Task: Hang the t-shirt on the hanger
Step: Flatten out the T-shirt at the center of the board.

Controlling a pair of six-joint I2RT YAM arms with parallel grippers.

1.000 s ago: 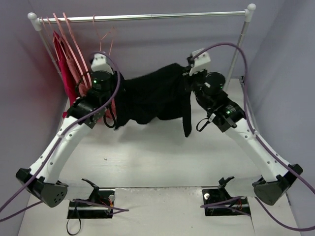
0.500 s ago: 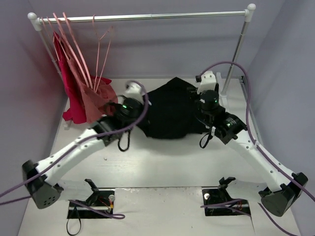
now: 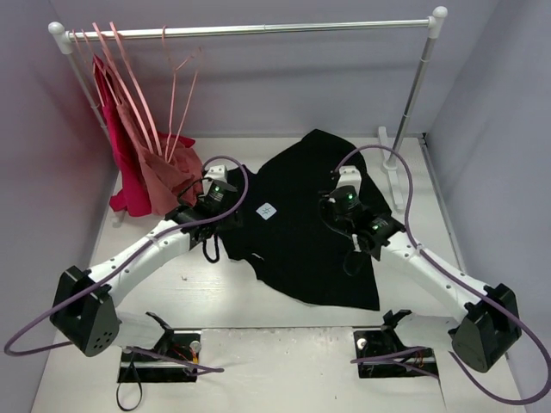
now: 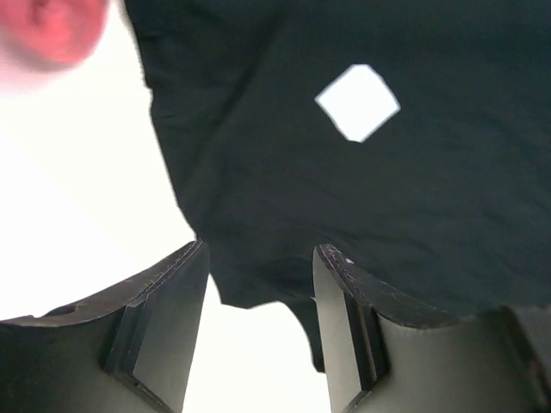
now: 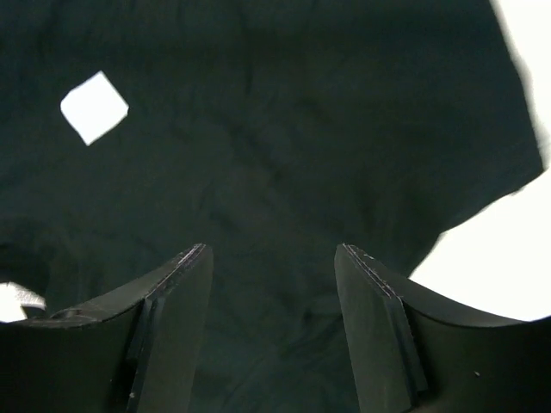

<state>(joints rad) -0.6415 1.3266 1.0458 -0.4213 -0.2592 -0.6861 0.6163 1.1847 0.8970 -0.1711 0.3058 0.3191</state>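
**A:** Where is the t-shirt (image 3: 310, 232) lying?

**B:** It is lying spread out on the table (image 3: 284, 305), in front of the rail (image 3: 258, 28) and below it, under the rail's middle and right stretch. It is not hanging from the rail. A small white label (image 3: 267, 209) is showing on the cloth, on the side nearer the rail's left end.

**A:** And the hanger (image 3: 171, 103)?

**B:** It is hanging bare from the rail's left part, well apart from the t-shirt. A red garment (image 3: 120, 163) and a rose garment (image 3: 168, 176) are drooping from the same end of the rail, just beside it.

**A:** What is the left gripper (image 4: 258, 249) doing?

**B:** Its fingers are standing spread and are pinching nothing. It is hovering over the t-shirt's edge on the side toward the rail's left end, with black cloth and bare table both showing between the fingers.

**A:** And the right gripper (image 5: 271, 249)?

**B:** It is spread apart as well and is gripping nothing. It is hanging over the t-shirt's middle, under the rail's right half, and only black fabric is showing between its fingers.
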